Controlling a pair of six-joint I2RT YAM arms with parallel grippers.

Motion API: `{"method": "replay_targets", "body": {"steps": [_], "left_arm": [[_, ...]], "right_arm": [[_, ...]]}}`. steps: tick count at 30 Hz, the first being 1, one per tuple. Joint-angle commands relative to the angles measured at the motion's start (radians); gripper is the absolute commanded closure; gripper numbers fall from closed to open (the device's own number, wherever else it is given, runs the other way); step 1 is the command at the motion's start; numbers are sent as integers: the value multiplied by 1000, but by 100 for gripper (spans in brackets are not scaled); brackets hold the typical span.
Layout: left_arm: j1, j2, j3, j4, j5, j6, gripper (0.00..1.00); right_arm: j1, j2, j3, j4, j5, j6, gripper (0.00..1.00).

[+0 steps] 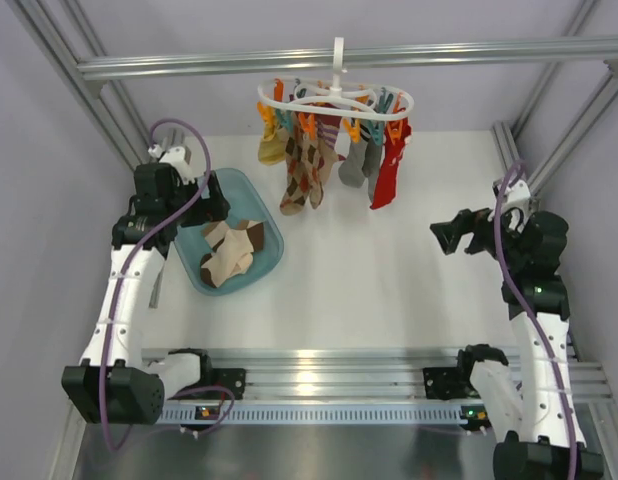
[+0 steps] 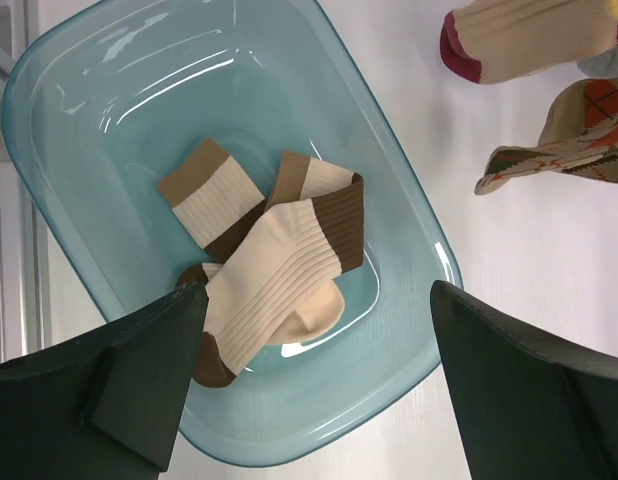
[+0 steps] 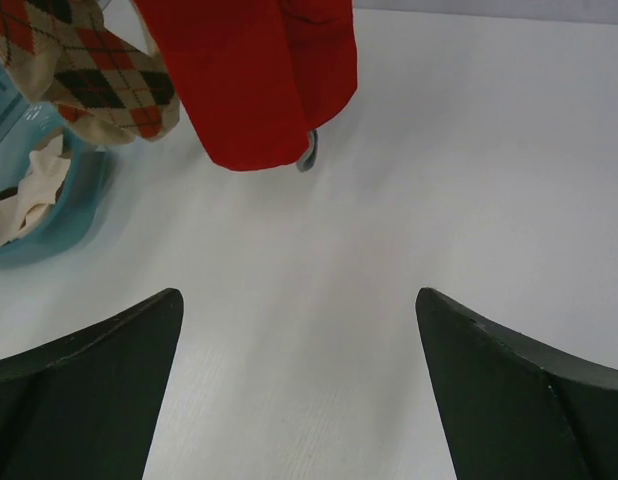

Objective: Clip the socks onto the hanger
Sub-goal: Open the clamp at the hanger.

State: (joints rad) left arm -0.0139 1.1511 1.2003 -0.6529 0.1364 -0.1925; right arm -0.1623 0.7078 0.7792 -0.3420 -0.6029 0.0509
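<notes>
Cream-and-tan socks (image 1: 231,254) (image 2: 272,268) with brown toes and cuffs lie in a heap in a teal basin (image 1: 270,228) (image 2: 99,150) at the table's left. The white oval hanger (image 1: 334,99) with orange and teal pegs hangs from the top bar. My left gripper (image 1: 210,205) (image 2: 319,290) hovers open over the basin, its fingers above the socks and apart from them. My right gripper (image 1: 449,235) (image 3: 299,295) stands open over bare table at the right, holding nothing. In the right wrist view the socks (image 3: 29,190) peek over the basin rim.
Argyle socks (image 1: 305,170) (image 2: 579,140) (image 3: 79,70), a mustard sock (image 1: 273,146), grey socks (image 1: 357,160) and a red sock (image 1: 388,170) (image 3: 254,80) hang from the hanger. An aluminium frame bar (image 1: 489,52) spans the back; rails run along the near edge (image 1: 319,375).
</notes>
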Motion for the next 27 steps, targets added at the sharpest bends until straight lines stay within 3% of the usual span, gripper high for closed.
{"method": "replay_targets", "body": {"steps": [1, 5, 9, 13, 15, 19, 27], "left_arm": [[3, -70, -4, 1, 14, 8, 2], [3, -143, -28, 36, 97, 24, 2], [3, -217, -65, 111, 401, 18, 7], [0, -292, -169, 398, 567, -112, 11], [-21, -291, -186, 528, 562, -197, 16], [-129, -222, -111, 558, 417, -142, 31], [-480, 16, 103, 645, 243, -45, 46]], "right_arm": [[36, -5, 8, 81, -20, 15, 0], [107, 18, 29, 136, -54, 49, 0], [219, 45, 32, 224, -37, 75, 0], [314, 87, 60, 253, -14, 66, 0], [340, 97, 71, 277, 0, 69, 0], [423, 117, 87, 297, 86, 72, 2], [515, 156, 157, 321, 178, 67, 11]]}}
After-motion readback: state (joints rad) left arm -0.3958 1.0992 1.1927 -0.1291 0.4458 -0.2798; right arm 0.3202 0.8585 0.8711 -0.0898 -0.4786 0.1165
